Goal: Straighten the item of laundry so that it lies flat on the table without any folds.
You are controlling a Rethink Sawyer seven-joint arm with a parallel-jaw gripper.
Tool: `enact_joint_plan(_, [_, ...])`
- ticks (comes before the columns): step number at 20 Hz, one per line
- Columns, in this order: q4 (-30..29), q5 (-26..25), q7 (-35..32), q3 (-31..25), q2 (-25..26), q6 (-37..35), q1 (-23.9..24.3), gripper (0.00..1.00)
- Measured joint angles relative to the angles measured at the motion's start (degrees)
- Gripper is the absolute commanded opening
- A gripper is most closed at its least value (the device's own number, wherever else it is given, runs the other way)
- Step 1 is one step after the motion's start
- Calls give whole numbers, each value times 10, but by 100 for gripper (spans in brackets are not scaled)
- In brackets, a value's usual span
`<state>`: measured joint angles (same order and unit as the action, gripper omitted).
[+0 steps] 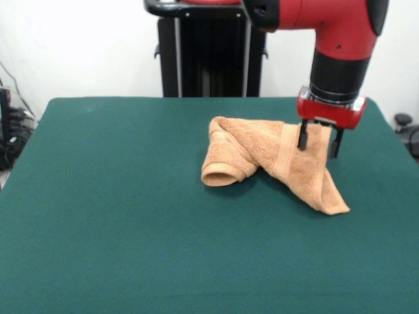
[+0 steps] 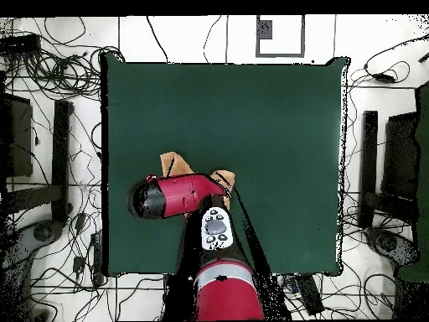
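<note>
The orange-tan towel (image 1: 275,159) lies crumpled on the green table (image 1: 118,216), right of centre in the front view. Its left part is rolled into a tube and a flap runs down to a corner at the front right. My gripper (image 1: 319,142) is at the towel's raised far-right edge. Its two fingers (image 1: 302,139) stand apart, one in front of the cloth and one just past its right edge. In the overhead view the arm (image 2: 180,197) covers most of the towel (image 2: 174,161), and the gripper is hidden under it.
The robot's black pedestal (image 1: 209,59) stands behind the table's far edge. Cables and equipment (image 2: 50,168) lie on the floor around the table in the overhead view. The table's right edge (image 1: 393,131) is close to the gripper.
</note>
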<state>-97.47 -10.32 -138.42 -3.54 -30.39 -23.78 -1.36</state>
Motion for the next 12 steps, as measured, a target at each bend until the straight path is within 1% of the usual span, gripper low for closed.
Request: enact_joint_plan(12, [0, 0, 0, 2, 22, 20, -2, 100])
